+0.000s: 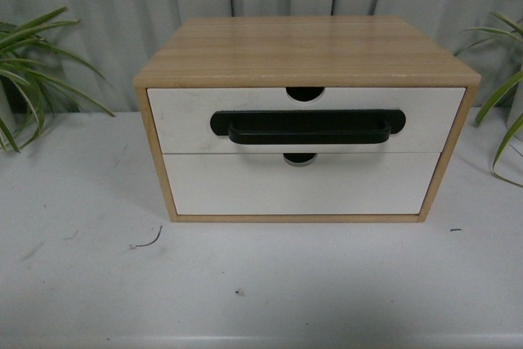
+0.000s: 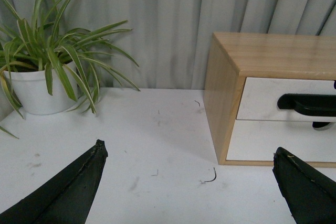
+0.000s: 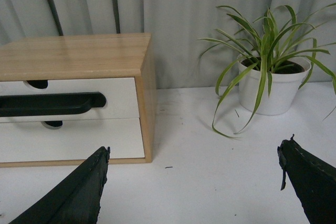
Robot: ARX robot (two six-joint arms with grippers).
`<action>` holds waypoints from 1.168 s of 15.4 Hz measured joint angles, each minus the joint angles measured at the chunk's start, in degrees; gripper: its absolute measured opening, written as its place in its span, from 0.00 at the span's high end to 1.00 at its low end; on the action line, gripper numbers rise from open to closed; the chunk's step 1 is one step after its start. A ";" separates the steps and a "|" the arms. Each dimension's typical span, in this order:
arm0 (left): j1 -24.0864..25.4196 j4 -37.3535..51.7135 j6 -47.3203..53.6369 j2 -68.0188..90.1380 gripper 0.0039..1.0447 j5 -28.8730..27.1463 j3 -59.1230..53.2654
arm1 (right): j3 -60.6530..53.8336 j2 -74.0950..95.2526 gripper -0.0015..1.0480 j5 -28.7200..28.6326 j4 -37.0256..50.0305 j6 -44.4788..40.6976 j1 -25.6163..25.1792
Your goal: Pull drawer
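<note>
Your left claw (image 2: pixel 189 148) has its two black fingers (image 2: pixel 79 182) spread wide apart with nothing between them but bare white table (image 2: pixel 157 129). From its wrist camera the wooden cabinet (image 2: pixel 273 53) stands ahead and off to one side, well apart from the fingertips, with a thin curled scrap (image 2: pixel 210 178) lying on the table near the cabinet's corner. Your right claw (image 3: pixel 195 146) is the same: fingers (image 3: pixel 79 192) wide apart, gripping nothing, over the table, with the cabinet ahead and not touched. Neither arm shows in the front view. There the cabinet sits square in the middle of the table, facing you, and the drawer (image 1: pixel 184 118) you are after is the upper of two white fronts. It carries a long black bar handle (image 1: pixel 307 127) across its middle and a half-round notch (image 1: pixel 306 94) in its top edge. It sits pushed in, its face about level with the cabinet frame, so you see nothing of its inside. Just beneath it is a plain white drawer front (image 1: pixel 302 190) with its own small notch and no handle, also pushed in. Outward from the cabinet, a leafy green plant (image 2: pixel 47 51) in a white pot (image 2: pixel 37 93) stands on the table on your left. Another plant (image 3: pixel 268 35) in a white pot stands on your right, and a grey pleated curtain (image 1: pixel 122 6) hangs behind everything.
</note>
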 joint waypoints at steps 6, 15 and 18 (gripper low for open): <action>-4.15 4.13 -12.00 22.51 0.06 -22.69 8.76 | 3.19 29.40 0.06 -1.68 27.19 5.38 -1.11; -3.34 29.14 -5.33 73.70 0.06 -2.75 36.48 | 41.75 84.91 0.06 -2.03 42.95 -11.96 10.16; -8.04 20.94 4.09 80.78 0.06 4.87 46.42 | 50.88 88.06 0.06 -8.35 36.76 -24.94 11.89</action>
